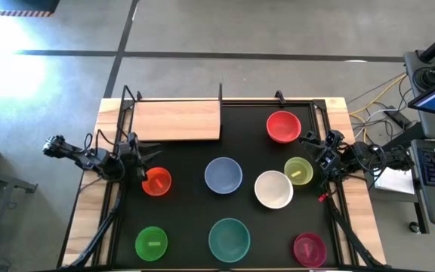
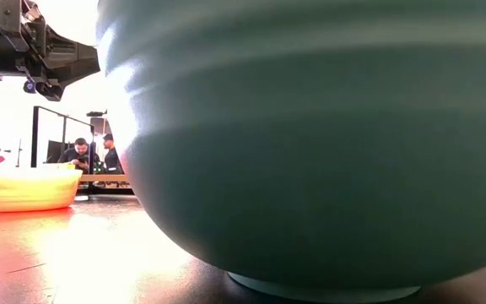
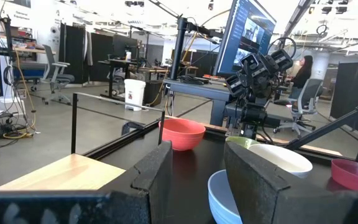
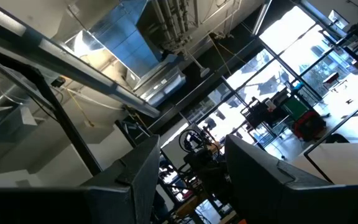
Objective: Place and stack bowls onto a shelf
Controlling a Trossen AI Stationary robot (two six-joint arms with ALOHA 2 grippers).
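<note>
Sitting on black mat [image 1: 195, 227] w/ workshop behind: bowls [image 1: 223, 175].

The shelf [image 1: 176, 121] is a flat board of pale wood with a fine straight grain and a dull, unvarnished look, framed by thin black metal uprights. The worktop [image 1: 89, 200] shows light wood at its edges; over most of it lies a black mat [image 1: 191, 162], smooth with a faint sheen. The bowls look like moulded plastic: the teal bowl [image 2: 327, 143] is smooth and satiny, with soft highlights across its wall, and the red bowl [image 3: 182, 132] has a similar semi-gloss skin. The orange bowl [image 2: 24, 187] seems slightly translucent, though glare makes that uncertain. The left gripper's fingers [image 3: 154, 177] are matt black, lightly textured plastic.
</note>
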